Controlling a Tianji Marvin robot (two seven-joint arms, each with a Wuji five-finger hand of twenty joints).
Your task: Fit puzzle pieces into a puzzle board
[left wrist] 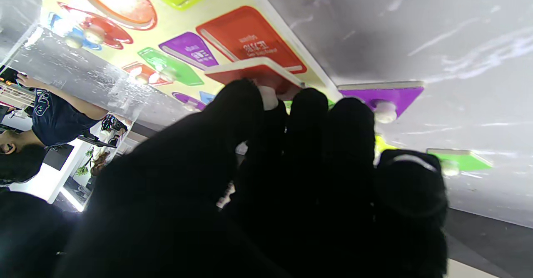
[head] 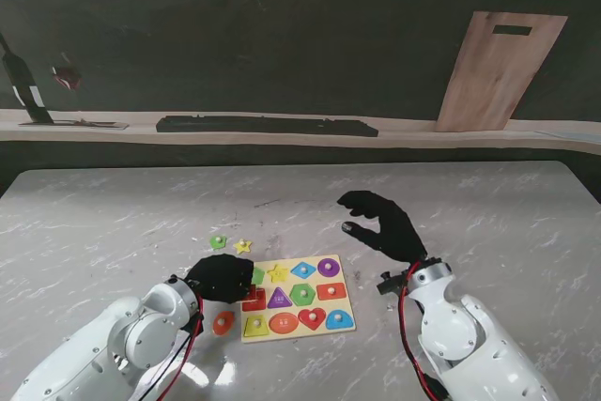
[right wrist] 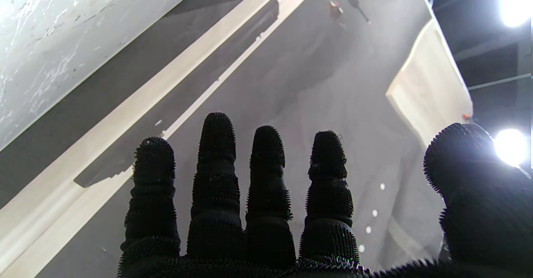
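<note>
Board point(head: 297, 324) lies on the table point(head: 113, 213) just in front of me, between my two arms, with most of its slots filled. My left hand point(head: 220, 277) is at its left edge, fingers point(left wrist: 308, 115) curled onto a red piece point(left wrist: 256, 71) by its white knob; the left wrist view shows that piece tilted, one edge raised off the board over the red slot point(left wrist: 250, 38). I judge the hand clamped on it, though the fingers hide the contact itself. My right hand point(head: 383, 224) hovers to the right of the board, fingers spread, holding nothing.

Loose pieces wait outside: an orange one point(head: 223, 323) just beside the board's left edge, nearer to me than the hand, and a green one point(head: 218, 242) and a yellow star point(head: 243, 246) farther from me.

Risk as I see it: the red piece is cocked, so pressing down now could jam a corner on the slot's rim or skid the board sideways, since nothing pins it. The knob is small and smooth, so it may slip from my fingers. My knuckles also sit close to the purple piece point(left wrist: 381, 96) and could nudge it.
</note>
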